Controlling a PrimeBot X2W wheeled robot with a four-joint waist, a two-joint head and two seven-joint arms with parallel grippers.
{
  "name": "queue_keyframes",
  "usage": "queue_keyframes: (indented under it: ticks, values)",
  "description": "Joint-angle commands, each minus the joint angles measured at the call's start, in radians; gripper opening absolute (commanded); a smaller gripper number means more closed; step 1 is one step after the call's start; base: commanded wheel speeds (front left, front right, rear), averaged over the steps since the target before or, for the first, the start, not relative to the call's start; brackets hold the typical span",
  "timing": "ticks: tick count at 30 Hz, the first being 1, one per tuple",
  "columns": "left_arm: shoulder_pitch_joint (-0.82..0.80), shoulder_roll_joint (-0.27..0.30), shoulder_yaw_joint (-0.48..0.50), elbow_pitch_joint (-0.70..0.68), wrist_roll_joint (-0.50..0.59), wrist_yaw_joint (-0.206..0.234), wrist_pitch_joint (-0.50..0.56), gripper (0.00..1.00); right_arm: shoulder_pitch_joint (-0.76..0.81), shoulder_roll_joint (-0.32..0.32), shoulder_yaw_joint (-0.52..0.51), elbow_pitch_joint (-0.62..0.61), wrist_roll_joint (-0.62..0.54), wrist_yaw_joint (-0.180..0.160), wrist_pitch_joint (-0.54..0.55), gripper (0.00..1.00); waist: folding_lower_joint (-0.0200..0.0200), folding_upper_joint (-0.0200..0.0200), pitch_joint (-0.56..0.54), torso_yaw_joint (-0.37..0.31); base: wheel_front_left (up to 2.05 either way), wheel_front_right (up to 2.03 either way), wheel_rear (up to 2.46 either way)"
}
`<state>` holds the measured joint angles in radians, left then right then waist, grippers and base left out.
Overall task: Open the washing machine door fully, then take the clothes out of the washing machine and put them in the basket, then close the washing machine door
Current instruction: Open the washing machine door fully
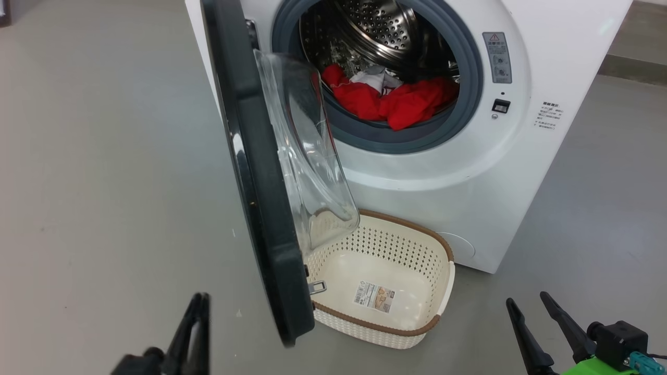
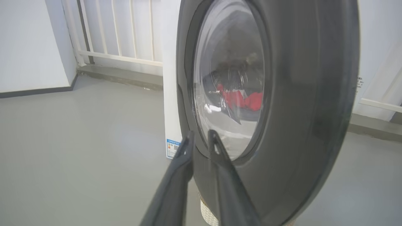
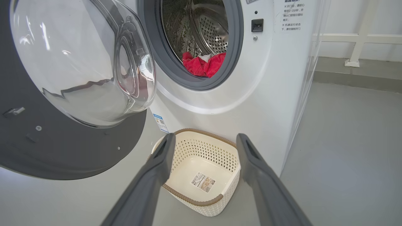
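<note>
The left gripper (image 1: 201, 297), bottom left, is only a little apart beside the open door (image 1: 250, 156), and the right gripper (image 1: 526, 298), bottom right, is wide apart.

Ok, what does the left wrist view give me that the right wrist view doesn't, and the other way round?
Left wrist: the outer face of the washing machine door, with the left gripper before it, fingers close together. Right wrist: the empty basket on the floor, the steel drum, the door's inner glass bowl, and the right gripper, open. Both: the door and the red clothes lying in the washing machine.
</note>
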<state>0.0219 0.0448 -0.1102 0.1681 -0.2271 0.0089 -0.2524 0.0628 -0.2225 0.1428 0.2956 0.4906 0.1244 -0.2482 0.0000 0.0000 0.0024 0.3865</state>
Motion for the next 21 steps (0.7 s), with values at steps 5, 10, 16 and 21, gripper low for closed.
queue_keyframes:
  ticks: [5, 10, 16, 21]
  values:
    - [-0.056, 0.005, 0.083, -0.154, -0.016, 0.016, -0.009, 0.0, -0.018, -0.016, 0.021, -0.025, -0.009, 0.006, -0.014, 1.0, 0.0, 0.0, 0.0, -0.001, 0.0, 0.0, 0.0]
    - [-0.099, 0.005, 0.066, -0.379, -0.015, 0.035, -0.009, 0.0, -0.021, -0.018, 0.021, -0.028, -0.009, 0.006, -0.014, 1.0, 0.0, 0.0, 0.004, -0.006, 0.0, 0.0, 0.0]
    - [-0.135, 0.005, -0.113, -0.561, 0.009, 0.036, -0.009, 0.0, -0.028, -0.019, 0.024, -0.033, -0.009, 0.006, -0.014, 1.0, 0.0, 0.0, 0.011, -0.019, 0.0, 0.0, 0.0]
    - [-0.125, 0.005, -0.283, -0.503, 0.007, 0.023, -0.009, 0.0, -0.036, -0.015, 0.031, -0.034, -0.008, 0.006, -0.014, 1.0, 0.0, 0.0, 0.015, -0.036, 0.0, 0.0, 0.0]
